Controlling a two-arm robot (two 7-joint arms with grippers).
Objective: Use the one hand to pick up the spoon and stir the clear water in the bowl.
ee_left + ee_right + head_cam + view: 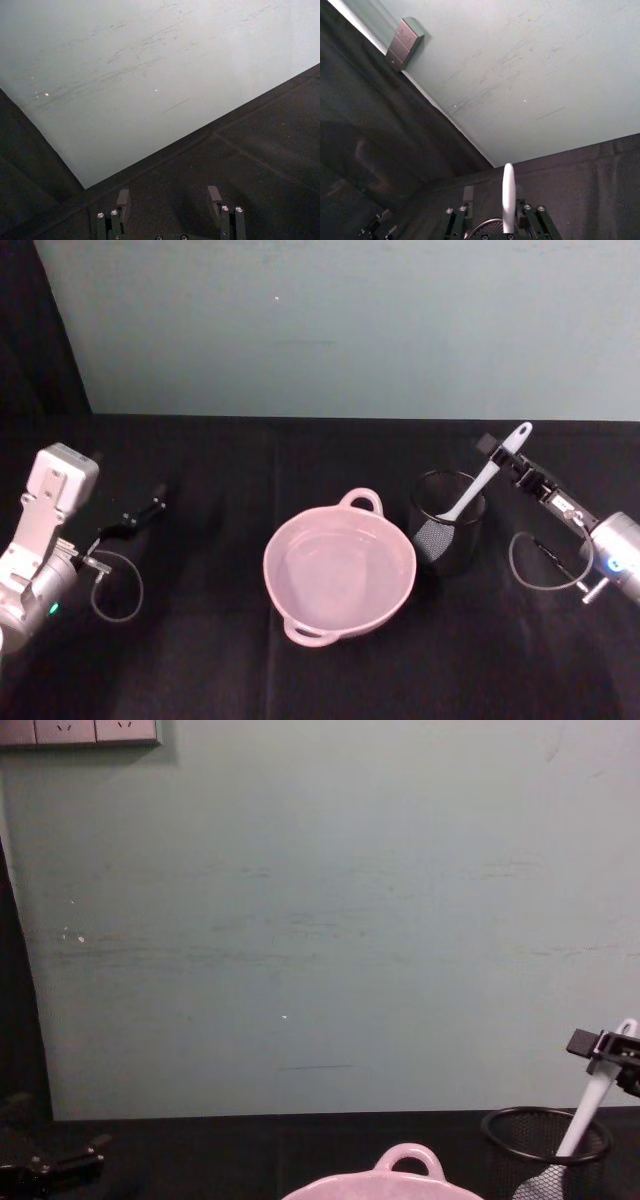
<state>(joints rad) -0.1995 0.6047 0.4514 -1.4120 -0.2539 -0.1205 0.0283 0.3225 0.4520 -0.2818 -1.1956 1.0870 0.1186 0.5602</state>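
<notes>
Pink, the bowl [290, 545] sits mid-table in the head view. At its 3 o'clock the mesh cup [455, 550] holds the spoon [480, 485], its handle leaning toward 1 o'clock. The left gripper [155, 506] is parked at 9 o'clock. In the left wrist view its fingers are apart. In the right wrist view the right gripper [503, 458] straddles the handle (spread, not pinching). In the chest view it sits high on the handle.
</notes>
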